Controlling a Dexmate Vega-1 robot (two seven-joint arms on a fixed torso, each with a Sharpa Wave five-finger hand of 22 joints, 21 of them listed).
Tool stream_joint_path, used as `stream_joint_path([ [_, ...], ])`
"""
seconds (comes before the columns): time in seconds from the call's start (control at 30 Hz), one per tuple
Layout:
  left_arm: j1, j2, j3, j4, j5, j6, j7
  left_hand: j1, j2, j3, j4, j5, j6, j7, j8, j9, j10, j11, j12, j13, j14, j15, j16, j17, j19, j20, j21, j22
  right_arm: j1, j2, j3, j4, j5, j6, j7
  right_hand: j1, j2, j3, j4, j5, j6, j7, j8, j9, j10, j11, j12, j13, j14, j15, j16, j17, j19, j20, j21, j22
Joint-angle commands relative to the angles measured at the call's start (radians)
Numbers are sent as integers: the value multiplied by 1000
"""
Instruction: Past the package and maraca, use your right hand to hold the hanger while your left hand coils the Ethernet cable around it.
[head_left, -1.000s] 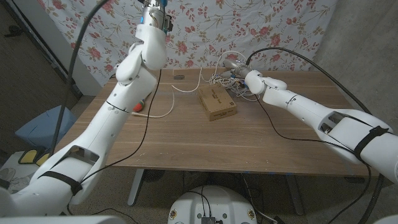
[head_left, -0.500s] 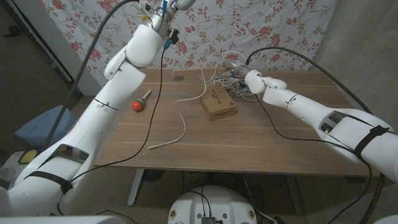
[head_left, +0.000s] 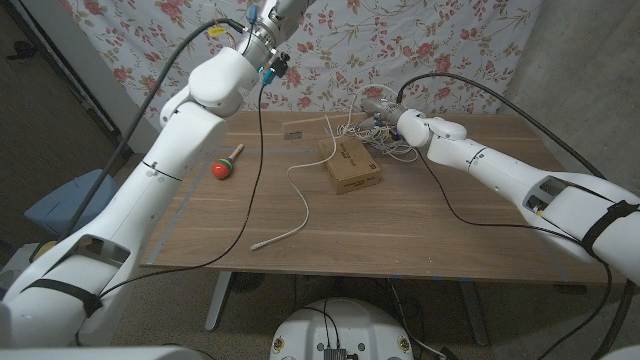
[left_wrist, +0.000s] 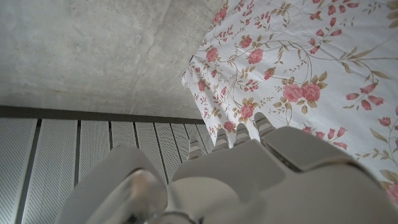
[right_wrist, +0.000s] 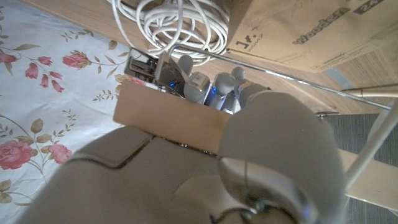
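Left hand (left_wrist: 261, 168) held high, cable (head_left: 297, 190) trailing

Makeshift robot lab — wooden table (head_left: 420, 230) before a hung floral sheet (head_left: 420, 40), bare concrete wall (head_left: 590, 70) at right, cables trailing — no home furnishings.

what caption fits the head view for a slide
Right hand holds the hanger with coiled cable behind the package; left arm raised high, white cable trailing across the table.

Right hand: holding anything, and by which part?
The right hand grips the hanger by its flat wooden bar, fingers wrapped over it beside the coiled Ethernet cable. The left hand holds nothing.
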Motion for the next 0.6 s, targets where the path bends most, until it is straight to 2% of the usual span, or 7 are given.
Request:
stream_joint_path([
  [0.03,23,34,3,-14,-288,4,4,-5,6,-8,2,6,-7,6,1,2,-3,10,-1,3,-40,-9,0,1,-64,1,-1,5,88,-10,-76,-30,-85,-145,347,-86,93,-3,8,9,6,1,6,3,-17,-2,-8,1,-11,-84,-4,3,-7,-89,-8,0],
  [0.27,40,48,-3,-28,-295,6,16,-5,8,-10,-1,8,-12,18,2,2,-11,22,-5,4,-48,-10,-1,1,-67,1,-4,6,139,11,-116,8,-111,-174,461,-91,92,-7,11,14,-3,-4,3,7,-28,-3,-37,-36,-21,-85,-8,2,-11,-93,-20,-2],
  [0.37,44,54,-4,-30,-297,10,19,-5,9,-11,-1,8,-13,18,2,2,-15,21,-6,4,-49,-10,-1,1,-68,1,-5,6,172,36,-143,46,-123,-201,535,-93,92,-10,11,18,-4,-7,1,7,-32,-2,-46,-47,-27,-85,-10,2,-12,-94,-27,-2],
  [0.43,46,55,-4,-31,-304,13,19,-5,9,-11,-2,8,-17,19,1,2,-16,23,-7,4,-50,-10,0,1,-68,1,-5,6,187,45,-160,60,-134,-206,562,-93,92,-12,10,21,-7,-8,-1,9,-43,-6,-39,-30,-30,-85,-12,2,-12,-94,-33,-2],
  [0.47,46,58,-4,-32,-305,15,18,-5,9,-11,-2,9,-18,21,0,2,-17,23,-7,4,-51,-10,0,1,-68,1,-6,6,194,50,-164,70,-132,-205,576,-94,91,-14,11,22,-10,-12,-2,10,-38,-4,-55,-57,-32,-85,-13,2,-15,-95,-36,-2],
  [0.57,47,58,-4,-33,-309,15,20,-5,10,-12,-2,9,-22,23,0,2,-21,24,-9,5,-54,-10,-1,2,-69,1,-6,6,207,60,-180,87,-141,-212,598,-95,90,-16,11,25,-11,-13,-5,9,-48,-2,-54,-51,-39,-84,-16,2,-18,-94,-42,-3],
  [0.6,47,59,-5,-35,-308,15,22,-6,10,-12,-2,9,-21,24,0,2,-21,25,-9,5,-54,-10,-1,2,-70,1,-7,6,216,70,-189,102,-145,-222,618,-96,89,-17,11,26,-12,-12,-8,6,-49,1,-68,-72,-41,-85,-17,1,-17,-97,-45,-3],
])
